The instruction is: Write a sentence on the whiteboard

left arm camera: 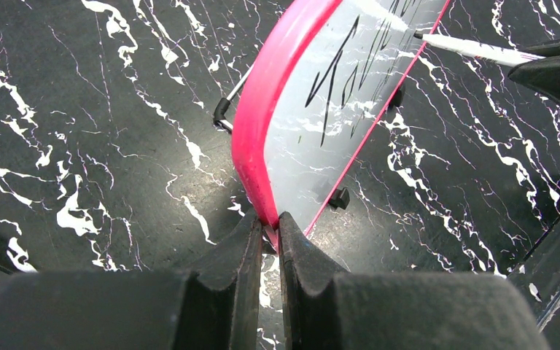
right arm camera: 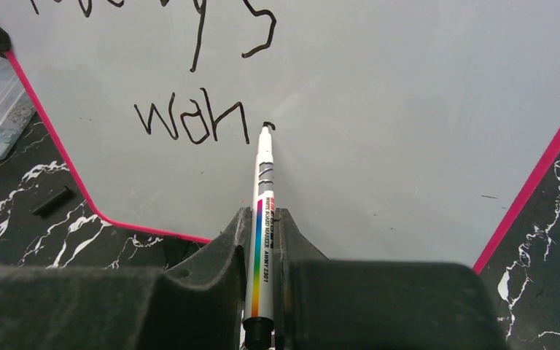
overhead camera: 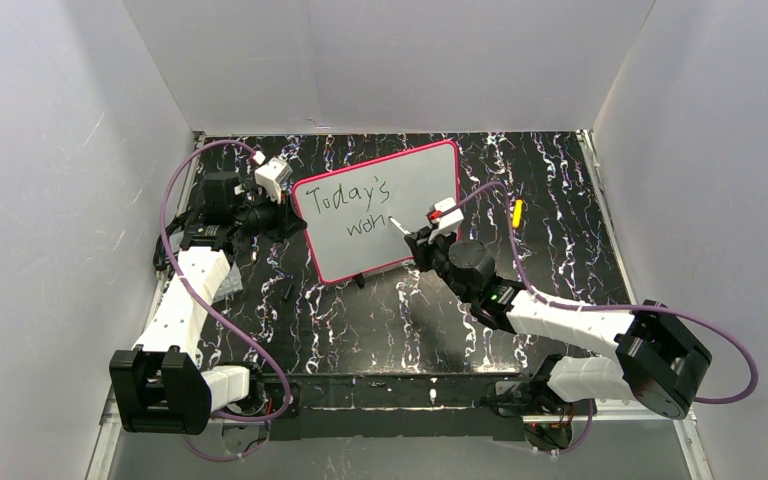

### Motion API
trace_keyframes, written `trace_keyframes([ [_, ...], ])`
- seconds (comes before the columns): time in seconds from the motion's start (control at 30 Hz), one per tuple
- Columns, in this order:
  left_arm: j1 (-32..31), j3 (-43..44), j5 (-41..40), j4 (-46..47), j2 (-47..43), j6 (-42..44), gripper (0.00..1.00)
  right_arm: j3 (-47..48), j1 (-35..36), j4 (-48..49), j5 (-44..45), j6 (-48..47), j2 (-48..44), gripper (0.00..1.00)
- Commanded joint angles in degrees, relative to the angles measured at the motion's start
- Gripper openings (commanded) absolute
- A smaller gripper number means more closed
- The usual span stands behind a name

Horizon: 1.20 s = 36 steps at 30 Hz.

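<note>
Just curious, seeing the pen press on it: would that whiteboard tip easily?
Probably: the whiteboard stands propped on small feet, so the marker could tip it, hence the left gripper clamping its frame. It looks rigid, not floppy.

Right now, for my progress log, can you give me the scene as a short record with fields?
whiteboard: pink-framed, propped at a tilt
sentence: "Today's" above "won", unfinished
left tool: shut on the whiteboard's frame edge
right tool: shut on marker, tip at the board just right of "won"
also there: small yellow object right of the board
</note>
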Motion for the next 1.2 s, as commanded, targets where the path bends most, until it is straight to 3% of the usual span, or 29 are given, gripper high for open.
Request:
trace_keyframes([
  [0.0, -0.4, 0.6, 0.3, -3.0, 0.3, 0.5, 0.0, 2.5, -0.3, 2.6, -1.7, -0.9, 0.7, 0.01],
  [1.17, -0.4, 0.6, 0.1, -3.1, 0.1, 0.4, 0.0, 1.9, -0.3, -3.0, 2.5, -2.2, -1.3, 0.01],
])
